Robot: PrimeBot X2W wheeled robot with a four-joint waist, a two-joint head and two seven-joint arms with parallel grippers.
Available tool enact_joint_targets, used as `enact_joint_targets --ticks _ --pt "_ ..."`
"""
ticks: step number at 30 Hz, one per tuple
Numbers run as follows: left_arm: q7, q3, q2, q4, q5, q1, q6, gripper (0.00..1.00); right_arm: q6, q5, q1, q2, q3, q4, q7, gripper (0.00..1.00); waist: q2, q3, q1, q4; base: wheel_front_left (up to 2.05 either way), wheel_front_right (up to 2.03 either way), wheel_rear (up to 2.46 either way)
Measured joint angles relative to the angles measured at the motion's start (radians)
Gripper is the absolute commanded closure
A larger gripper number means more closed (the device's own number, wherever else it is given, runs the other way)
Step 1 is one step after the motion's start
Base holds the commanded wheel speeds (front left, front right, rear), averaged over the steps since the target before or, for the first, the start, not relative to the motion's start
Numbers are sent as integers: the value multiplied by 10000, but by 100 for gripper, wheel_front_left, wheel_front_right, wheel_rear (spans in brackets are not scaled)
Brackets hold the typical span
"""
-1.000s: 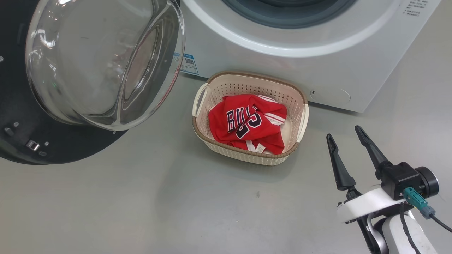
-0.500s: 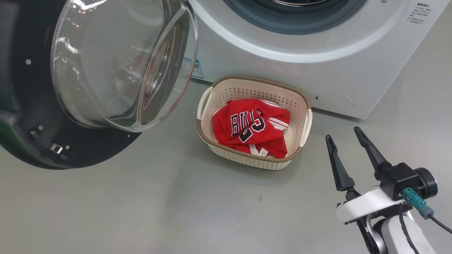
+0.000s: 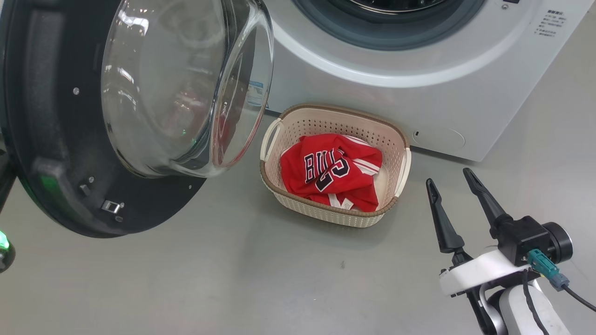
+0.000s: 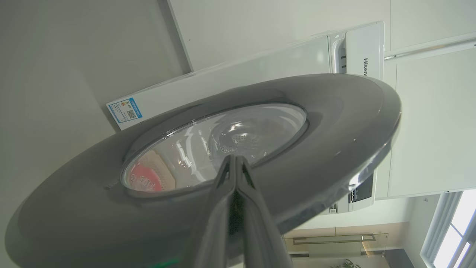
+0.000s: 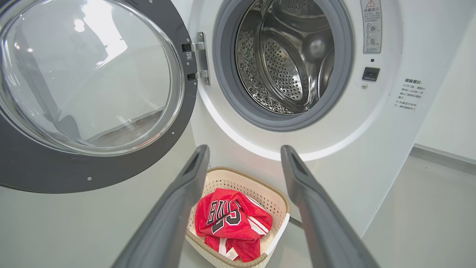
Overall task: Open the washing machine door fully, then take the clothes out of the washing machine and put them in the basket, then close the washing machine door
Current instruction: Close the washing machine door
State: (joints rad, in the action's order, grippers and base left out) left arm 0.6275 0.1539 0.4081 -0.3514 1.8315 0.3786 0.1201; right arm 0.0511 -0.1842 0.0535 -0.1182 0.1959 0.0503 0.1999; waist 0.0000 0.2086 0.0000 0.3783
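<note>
The washing machine door (image 3: 56,139) hangs partly open at the left, its glass bowl facing the basket. My left gripper (image 4: 235,158) is shut, its tips against the door's glossy outer face (image 4: 334,123). The washing machine (image 3: 419,93) shows a bare steel drum (image 5: 290,56). The red clothes (image 3: 333,170), with the "BULLS 23" print on top, lie in the cream basket (image 3: 335,111) on the floor before the washer. My right gripper (image 3: 448,177) is open with nothing in it, to the right of the basket, and points towards the washer (image 5: 244,149).
Grey floor spreads in front of the basket and around my right arm. The door (image 5: 37,163) hangs on a hinge (image 5: 197,57) left of the drum opening. A round flap (image 3: 440,138) sits low on the washer front. A green light (image 3: 2,242) glows at the left edge.
The door has swung round towards the washer, its glass bowl now nearer the basket. The head camera has shifted a little. My right gripper stays open in much the same place.
</note>
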Motion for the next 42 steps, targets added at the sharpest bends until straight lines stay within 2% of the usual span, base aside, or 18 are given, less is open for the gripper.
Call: enact_joint_targets --ticks 24,30,42 --pt "1743 -556 -694 3707 171 -1359 0 100 -6 -117 22 278 213 157 232 0 0 1 0 -785 0 0 0" --pt "2002 -688 -922 4416 171 -1639 0 100 -10 -180 207 385 301 211 267 0 0 84 0 -1250 0 0 0" --pt "2174 -932 -1133 4955 171 -1753 0 100 -21 -295 453 514 449 305 360 0 0 342 0 -2355 0 0 0"
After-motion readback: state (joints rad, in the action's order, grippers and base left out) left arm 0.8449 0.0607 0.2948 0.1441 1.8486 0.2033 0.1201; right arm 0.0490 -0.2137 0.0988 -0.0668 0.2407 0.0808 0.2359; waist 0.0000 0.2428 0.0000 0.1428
